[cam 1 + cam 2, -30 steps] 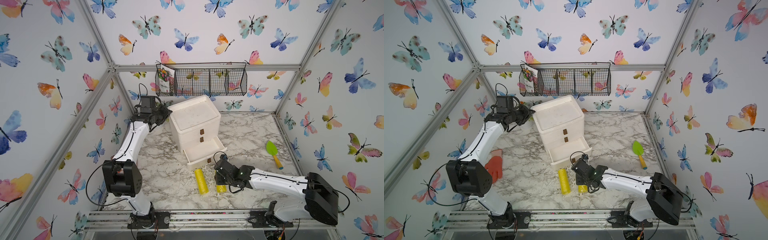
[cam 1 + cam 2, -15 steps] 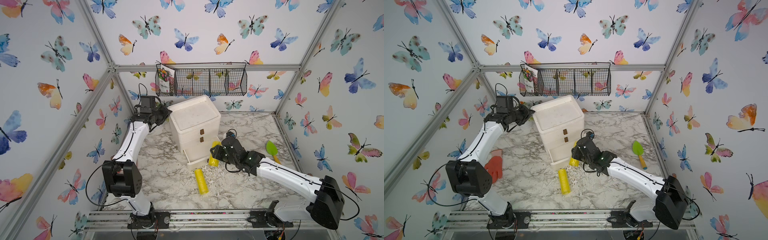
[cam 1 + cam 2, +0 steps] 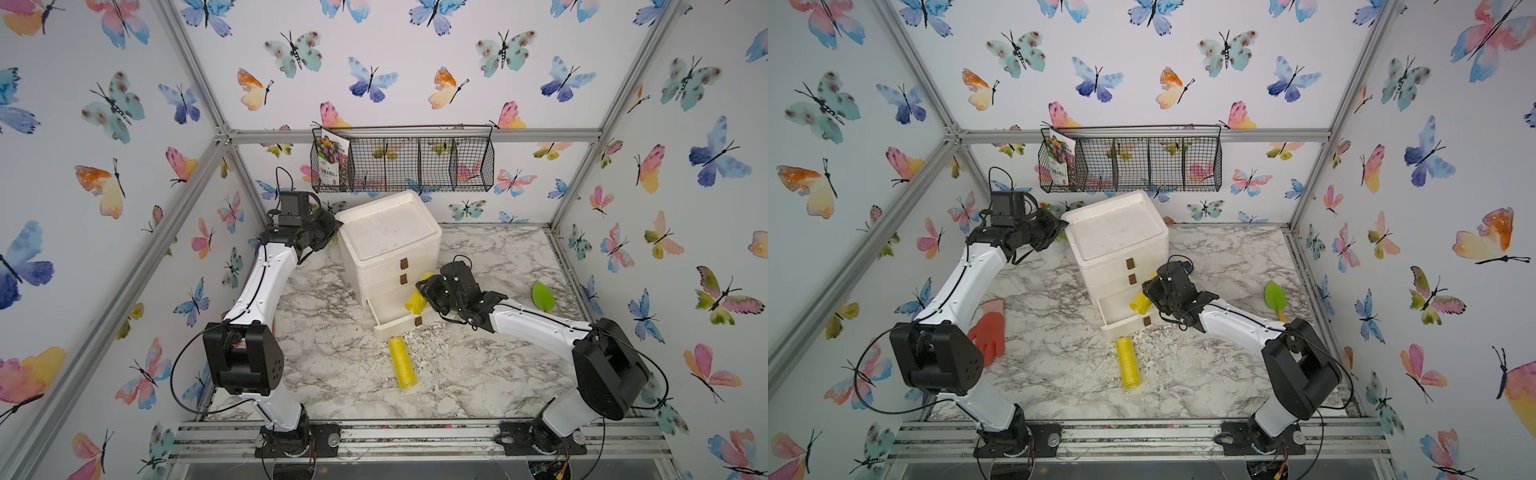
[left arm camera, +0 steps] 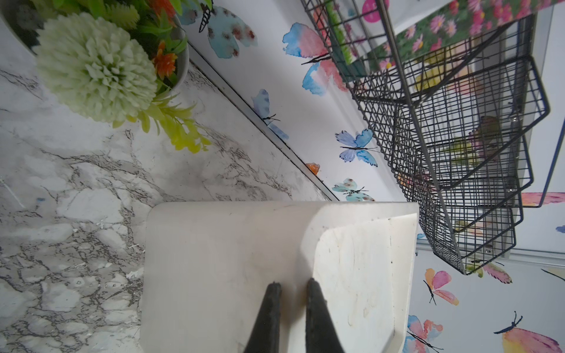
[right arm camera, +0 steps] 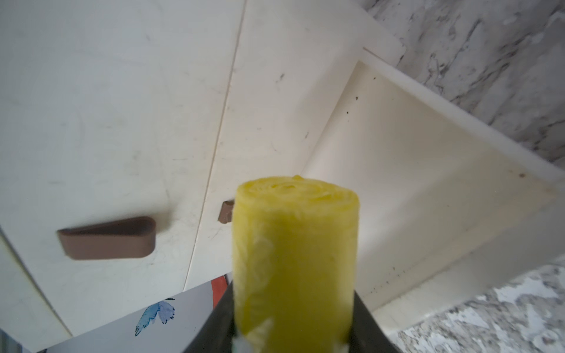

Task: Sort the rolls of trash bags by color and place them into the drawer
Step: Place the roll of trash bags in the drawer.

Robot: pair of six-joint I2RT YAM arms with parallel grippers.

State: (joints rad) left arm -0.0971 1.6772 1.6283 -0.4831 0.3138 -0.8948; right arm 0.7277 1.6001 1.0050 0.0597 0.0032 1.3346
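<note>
The pulled-out white plastic bottom drawer [image 3: 395,328] is open from above; a yellow plastic roll [image 3: 402,362] lies on the marble tabletop [image 3: 332,365] just before its front

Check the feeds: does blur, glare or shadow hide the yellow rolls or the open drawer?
Right wrist: held yellow roll soft-edged and filling the near view, brown handle fairly sharp, open drawer evenly lit. In both top views: sharp, no glare, loose yellow roll clear.

Left hand [image 4: 292,284] pinched closed at arm's reach; right hand [image 5: 293,318] clamped, arm low and forward.
</note>
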